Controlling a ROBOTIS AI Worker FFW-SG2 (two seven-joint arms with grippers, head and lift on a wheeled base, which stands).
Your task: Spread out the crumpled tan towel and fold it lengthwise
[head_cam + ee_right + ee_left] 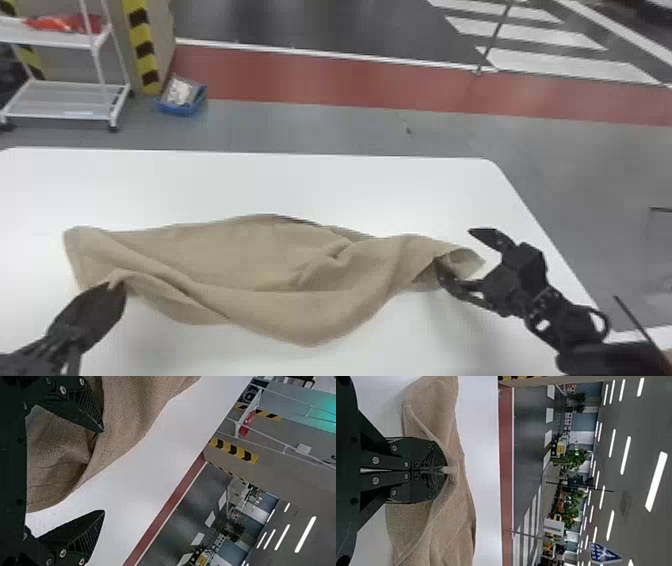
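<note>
We see a tan towel, a white table and our black jaws. We find the floor band red, the pillar edge striped yellow and black.

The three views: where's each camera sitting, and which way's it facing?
Head view: robot's head, facing forward and down at the table; left gripper and right gripper show.
Left wrist view: left wrist, facing out past its closed fingers across the towel.
Right wrist view: right wrist, facing out past its open fingers across the towel.
All three share towel and table.
</note>
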